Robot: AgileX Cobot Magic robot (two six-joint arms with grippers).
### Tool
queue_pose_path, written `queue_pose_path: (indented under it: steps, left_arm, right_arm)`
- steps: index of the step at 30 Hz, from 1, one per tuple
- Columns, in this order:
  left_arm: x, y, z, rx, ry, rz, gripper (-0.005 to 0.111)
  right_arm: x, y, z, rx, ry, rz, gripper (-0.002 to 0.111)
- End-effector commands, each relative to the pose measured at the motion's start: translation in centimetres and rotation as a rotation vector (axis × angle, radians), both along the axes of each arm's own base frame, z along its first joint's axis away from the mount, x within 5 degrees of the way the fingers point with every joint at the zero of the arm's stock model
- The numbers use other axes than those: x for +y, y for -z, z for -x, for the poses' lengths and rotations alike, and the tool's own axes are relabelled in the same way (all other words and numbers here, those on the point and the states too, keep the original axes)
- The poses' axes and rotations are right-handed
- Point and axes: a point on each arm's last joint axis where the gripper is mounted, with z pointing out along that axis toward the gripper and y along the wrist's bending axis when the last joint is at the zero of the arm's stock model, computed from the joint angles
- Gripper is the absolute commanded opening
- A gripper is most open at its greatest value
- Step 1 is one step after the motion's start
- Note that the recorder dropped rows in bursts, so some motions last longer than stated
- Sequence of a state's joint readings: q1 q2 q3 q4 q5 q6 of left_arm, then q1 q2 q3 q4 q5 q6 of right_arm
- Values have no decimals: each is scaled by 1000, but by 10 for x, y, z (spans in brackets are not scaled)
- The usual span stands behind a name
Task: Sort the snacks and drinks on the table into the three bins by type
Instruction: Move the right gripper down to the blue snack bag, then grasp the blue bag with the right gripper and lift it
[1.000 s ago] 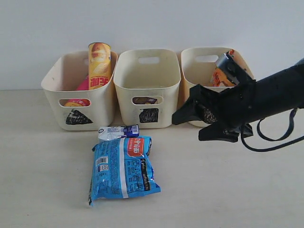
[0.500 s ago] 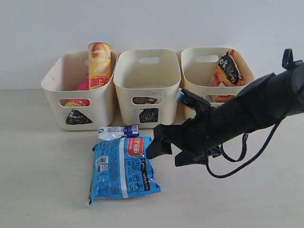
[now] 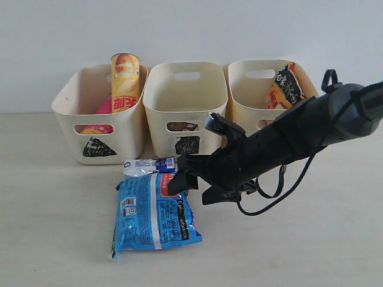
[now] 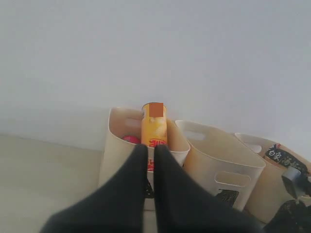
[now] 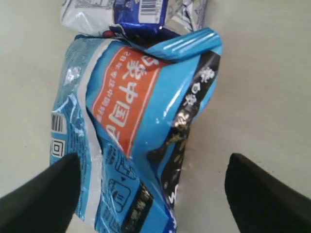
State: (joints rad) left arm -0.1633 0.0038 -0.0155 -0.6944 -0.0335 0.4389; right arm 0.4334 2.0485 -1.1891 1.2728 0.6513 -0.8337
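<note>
We see a wide, pale table with faint wood lines, and a plain white wall rises right behind its far edge. The left bin, the middle bin and the right bin stand in a row along that far edge, close to the wall. The left bin has a black triangle on it and holds a yellow tube standing up, with a pink tube beside it. The middle bin has a black square, and a purple box peeks through its slot. An orange-black bag leans in the right bin. The blue bag lies flat on the table in front of the left and middle bins. The small carton lies between the bag and the bins, touching the bag's far end. The right gripper reaches across low over that end of the bag, with its jaws wide, one on each side, and holding nothing. The left gripper hangs up in the air facing the bins, its jaws pressed together with nothing between them.
</note>
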Motion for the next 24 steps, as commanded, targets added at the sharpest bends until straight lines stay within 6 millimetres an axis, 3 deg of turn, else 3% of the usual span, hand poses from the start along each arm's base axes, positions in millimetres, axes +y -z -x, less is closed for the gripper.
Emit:
queue_pose_path:
  steps: [1,6,17,24]
  left_arm:
    - [0,1,0,2,1,5,4]
    - [0,2,0,3,1,-18,4]
    - [2,4,-1,-40,-89,-367,4]
    - [5,21,-1,157,-148,-437,4]
  right_arm:
    - [10,5,-4,-1,-6,-13,74]
    - [14,14,-9,30,6,-31,74]
    - [25,34,-4,48,11,1,74]
    - [29,49,-1,74,6,11,74]
